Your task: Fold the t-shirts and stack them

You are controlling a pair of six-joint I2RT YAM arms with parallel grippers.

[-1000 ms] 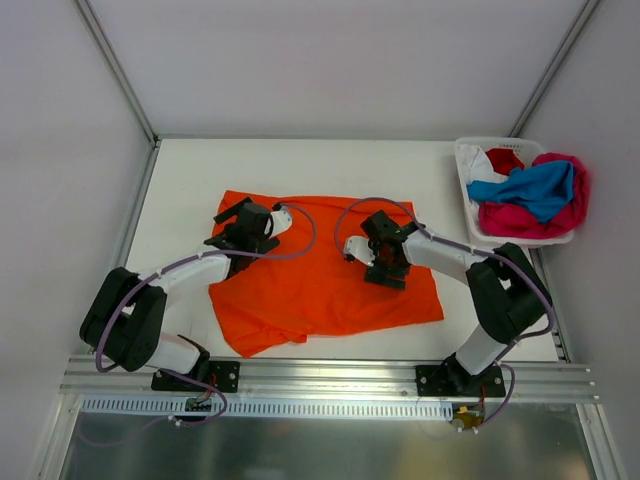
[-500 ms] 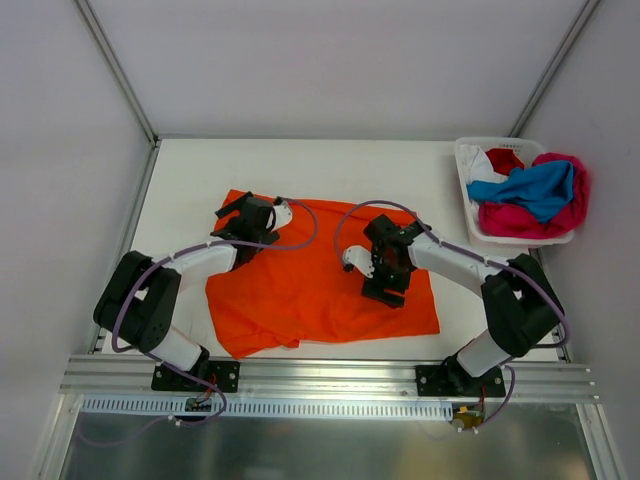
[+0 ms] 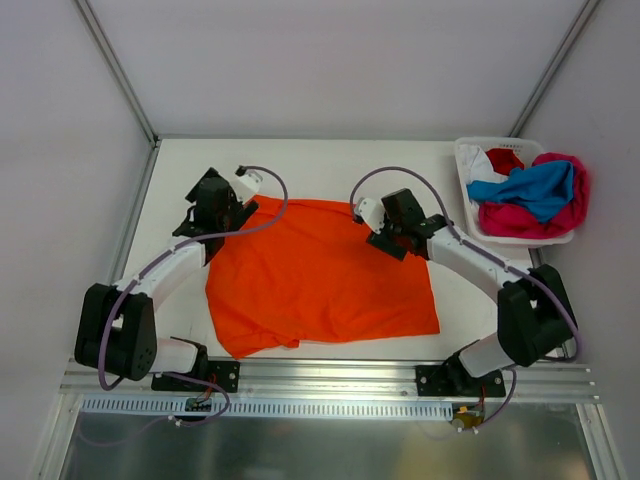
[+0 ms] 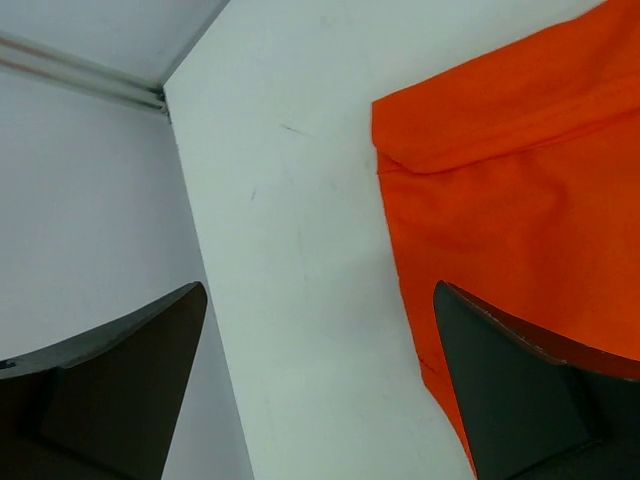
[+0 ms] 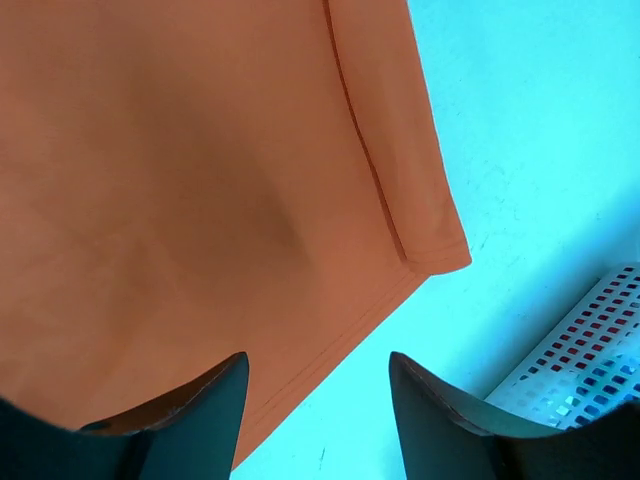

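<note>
A vivid orange t-shirt (image 3: 320, 280) lies spread flat on the white table. My left gripper (image 3: 207, 197) is open and empty over the table just off the shirt's back left corner. In the left wrist view the gripper (image 4: 320, 400) has bare table between its jaws and the orange shirt (image 4: 510, 200) at the right. My right gripper (image 3: 398, 225) is open and empty above the shirt's back right corner. In the right wrist view the gripper (image 5: 318, 410) has the shirt's hemmed edge (image 5: 200, 200) running between its jaws. Blue (image 3: 530, 188), magenta-pink (image 3: 525, 222), red (image 3: 505, 158) and white (image 3: 478, 160) shirts are heaped in the basket.
A white plastic basket (image 3: 461, 180) stands at the back right of the table; its wall shows in the right wrist view (image 5: 590, 350). White walls and metal frame posts (image 3: 115, 70) close in the table. A metal rail (image 3: 330, 378) runs along the near edge.
Both grippers have moved back toward the shirt's two back corners. The orange shirt lies much as it did before.
</note>
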